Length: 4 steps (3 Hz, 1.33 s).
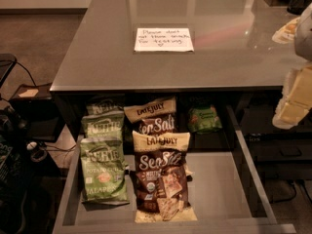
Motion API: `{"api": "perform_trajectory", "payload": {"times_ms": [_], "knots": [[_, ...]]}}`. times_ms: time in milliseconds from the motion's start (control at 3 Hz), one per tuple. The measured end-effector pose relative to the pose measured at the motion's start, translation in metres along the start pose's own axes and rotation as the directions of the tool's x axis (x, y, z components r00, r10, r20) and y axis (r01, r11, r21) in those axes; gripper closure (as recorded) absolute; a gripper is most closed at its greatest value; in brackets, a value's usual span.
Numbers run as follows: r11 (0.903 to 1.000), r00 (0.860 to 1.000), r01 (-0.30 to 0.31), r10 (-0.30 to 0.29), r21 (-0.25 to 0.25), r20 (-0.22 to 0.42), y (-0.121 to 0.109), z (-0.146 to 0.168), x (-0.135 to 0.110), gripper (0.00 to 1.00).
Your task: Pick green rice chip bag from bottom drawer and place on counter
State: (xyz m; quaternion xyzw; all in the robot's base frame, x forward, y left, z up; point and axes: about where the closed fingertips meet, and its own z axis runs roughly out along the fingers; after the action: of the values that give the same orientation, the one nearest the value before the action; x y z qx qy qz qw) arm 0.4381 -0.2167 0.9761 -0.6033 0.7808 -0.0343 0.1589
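The bottom drawer (229,189) stands pulled out at lower centre, exposing its contents from above: Kettle bags (103,172) in a left column, Late July bags (161,177) in the middle, and the green rice chip bag (204,119) alone at the right rear, shadowed under the edge of the surface (97,57), probably leaving a free approach over bare drawer floor. The hand (293,104), a pale shape at the right edge, hangs well apart from that bag; how far open it is, or whether it holds anything, cannot be told. The glossy grey surface fills the upper frame and bears a handwritten paper note (164,39); brown floor (34,33) lies upper left.
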Motion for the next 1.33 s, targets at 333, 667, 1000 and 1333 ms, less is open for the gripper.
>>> {"api": "perform_trajectory", "payload": {"times_ms": [333,667,1000,1333], "knots": [[1.0,1.0,0.0,0.0,0.0,0.0,0.0,0.0,0.0,0.0],[0.9998,1.0,-0.017,0.017,-0.004,0.024,0.008,0.01,0.001,0.0],[0.9972,0.994,-0.074,0.074,-0.009,0.082,0.025,0.035,-0.004,0.0],[0.9898,0.983,-0.142,0.14,0.006,0.119,0.033,0.078,-0.013,0.0]]}}
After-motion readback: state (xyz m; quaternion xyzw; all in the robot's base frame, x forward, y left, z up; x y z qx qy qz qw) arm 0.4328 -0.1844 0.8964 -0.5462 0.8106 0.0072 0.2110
